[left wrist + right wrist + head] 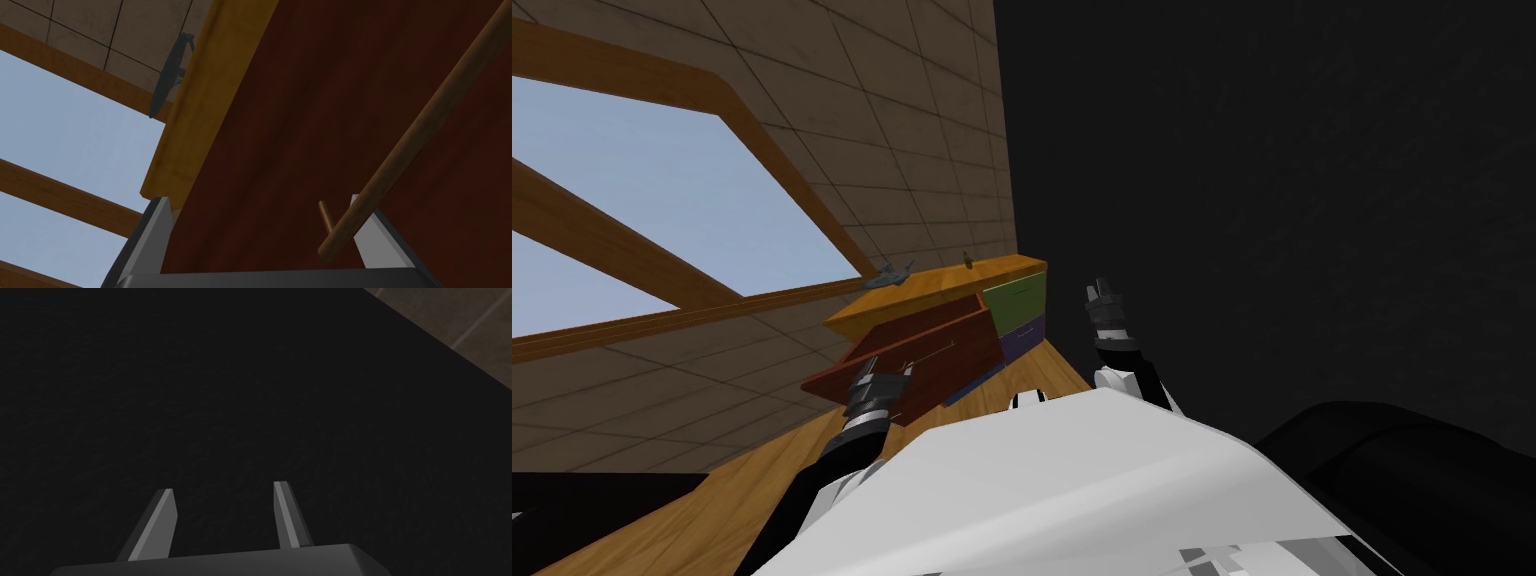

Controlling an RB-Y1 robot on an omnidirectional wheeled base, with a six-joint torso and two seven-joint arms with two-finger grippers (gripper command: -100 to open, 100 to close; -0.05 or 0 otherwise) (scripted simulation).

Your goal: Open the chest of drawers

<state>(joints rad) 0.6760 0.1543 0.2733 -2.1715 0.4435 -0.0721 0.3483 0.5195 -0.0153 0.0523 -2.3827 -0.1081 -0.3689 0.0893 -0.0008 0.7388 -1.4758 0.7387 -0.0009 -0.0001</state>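
A: Where is the chest of drawers (952, 290) found?
B: By the tiled wall (912, 120); its red drawer (932, 345) is pulled out.
A: How is it handled?
B: It is judged stiff and likely heavy, so the bar handle (425, 125) is to be taken. The left gripper (258, 200) fingers are spread at its end, not clamped; the right gripper (224, 487) fingers are apart.

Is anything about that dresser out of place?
Only the dark red drawer: it juts out from the chest of drawers, while the green drawer beside it sits flush. The left gripper is open at its handle.
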